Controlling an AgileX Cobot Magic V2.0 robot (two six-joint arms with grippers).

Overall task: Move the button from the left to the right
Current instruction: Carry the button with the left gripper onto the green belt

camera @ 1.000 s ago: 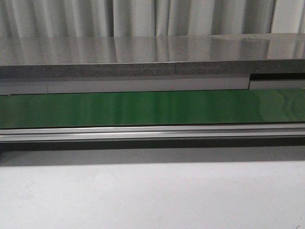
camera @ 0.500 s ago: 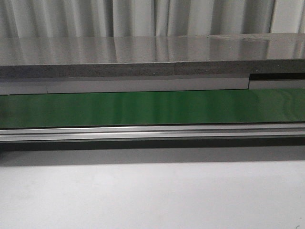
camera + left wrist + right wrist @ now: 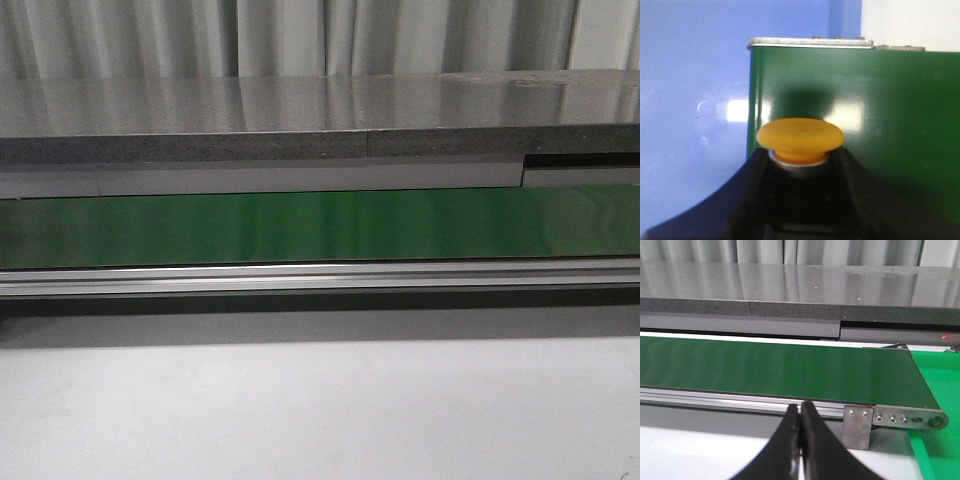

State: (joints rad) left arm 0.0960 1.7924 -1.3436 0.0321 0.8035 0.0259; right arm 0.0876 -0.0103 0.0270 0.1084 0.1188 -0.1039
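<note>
In the left wrist view my left gripper (image 3: 800,172) is shut on the button (image 3: 800,136). Its yellow-orange mushroom cap sticks out beyond the black fingers (image 3: 752,185), and its dark body sits clamped between them. The button is held over the end of the green conveyor belt (image 3: 880,125), beside a blue surface (image 3: 690,100). In the right wrist view my right gripper (image 3: 800,410) is shut and empty, its fingertips touching, in front of the belt's aluminium rail (image 3: 715,397). Neither gripper nor the button shows in the front view.
The green belt (image 3: 320,225) runs across the front view with an aluminium rail (image 3: 320,277) in front and a grey stone counter (image 3: 320,110) behind. A white tabletop (image 3: 320,410) lies nearest. In the right wrist view the belt's end bracket (image 3: 905,418) meets a green surface (image 3: 940,375).
</note>
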